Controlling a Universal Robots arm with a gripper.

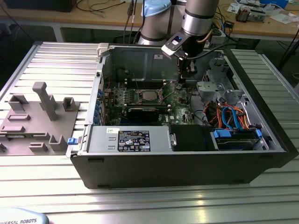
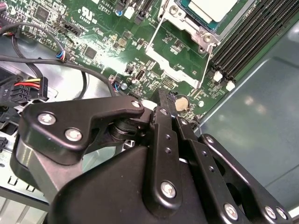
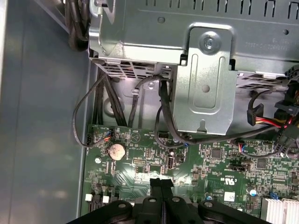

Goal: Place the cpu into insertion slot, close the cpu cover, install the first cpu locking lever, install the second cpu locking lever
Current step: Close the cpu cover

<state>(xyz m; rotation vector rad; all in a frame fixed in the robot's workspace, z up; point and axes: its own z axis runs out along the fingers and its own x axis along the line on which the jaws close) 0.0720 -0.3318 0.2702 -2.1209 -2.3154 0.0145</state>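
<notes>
**Gripper [image 1: 181, 83] empty above the board, cpu [image 1: 148, 95] in place**

Exterior view: in the upper middle of the frame the gripper hangs inside the open computer case [image 1: 154, 170], over the green board [image 1: 176, 101]. The cpu lies near it, toward the exterior view's left.

Second wrist view: the cpu sits in the insertion slot [image 2: 198, 29], apart from the black fingers [image 2: 163, 116].

First wrist view: the jaws are pressed together, with nothing between them, near a round coin battery [image 3: 116, 150].

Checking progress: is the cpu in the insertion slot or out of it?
In. The cpu lies flat, silvery top up, inside the metal rim of the insertion slot, in the exterior view.
</notes>
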